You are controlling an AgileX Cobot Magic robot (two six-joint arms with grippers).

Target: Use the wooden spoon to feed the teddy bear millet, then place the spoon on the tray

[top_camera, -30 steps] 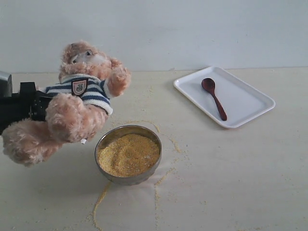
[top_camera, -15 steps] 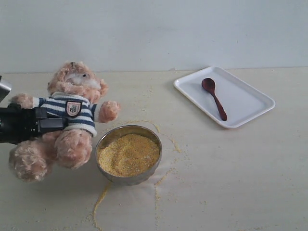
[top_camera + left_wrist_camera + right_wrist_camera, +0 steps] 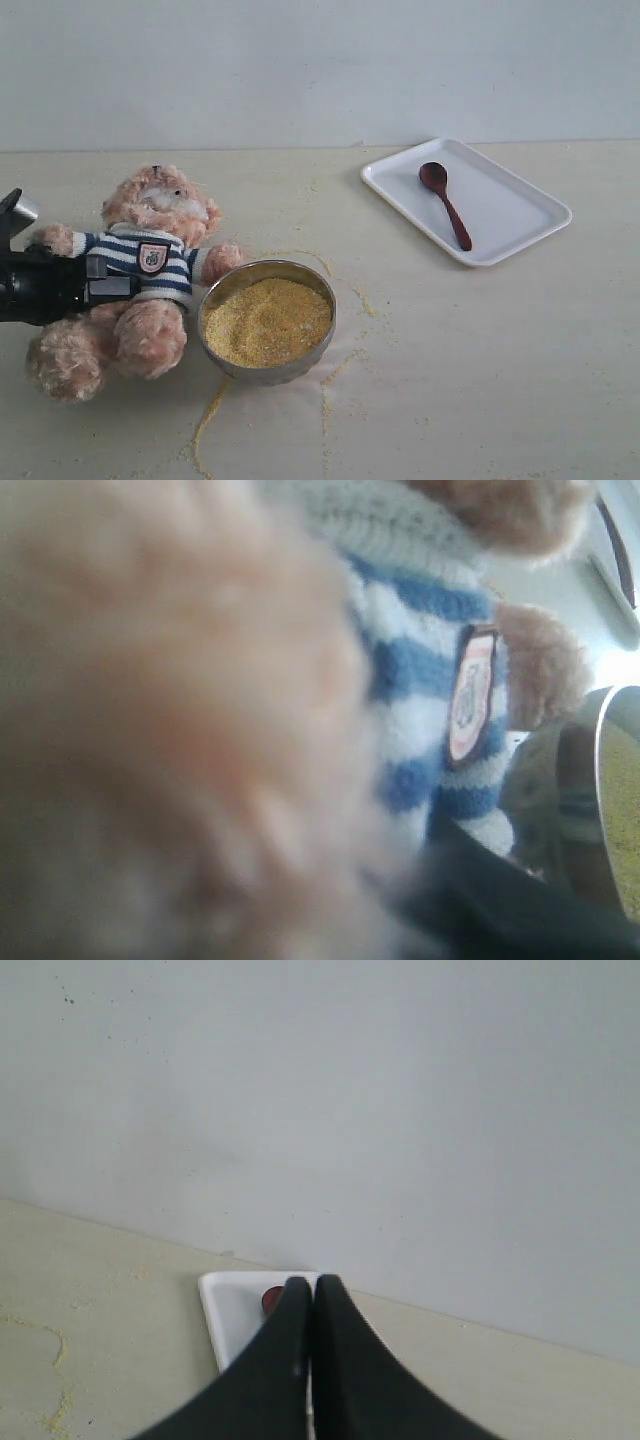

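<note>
At the left edge of the bench (image 3: 480, 380), the left gripper (image 3: 120, 288) looks clamped sideways on the teddy bear (image 3: 160, 265). One dark finger lies across the front of its striped shirt; the other finger I can't see, so that's my read and not a sure thing. The right gripper (image 3: 312, 1285) has its fingers pressed together with nothing between them, held up high with the tray (image 3: 510, 205) ahead of it.

The bear sits more or less upright, bottom on the bench, one paw touching the rim of the metal bowl (image 3: 268, 265). It's fluffy light-brown plush in a navy-and-white shirt with a little crest badge (image 3: 152, 257). Soft stuff like that squashes and springs back.

So I reckon this step is seating the bear. Make sure its weight is really down before letting go, open wide, and back out toward the left edge without dragging the shirt, or it'll flop into the millet (image 3: 268, 320). The bowl is heaped, with loose grain trails running toward the near edge.

The wooden spoon (image 3: 445, 205) lies on the tray by the far right corner, scoop end toward the far edge. The right side has to open up before going for that thin handle.
</note>
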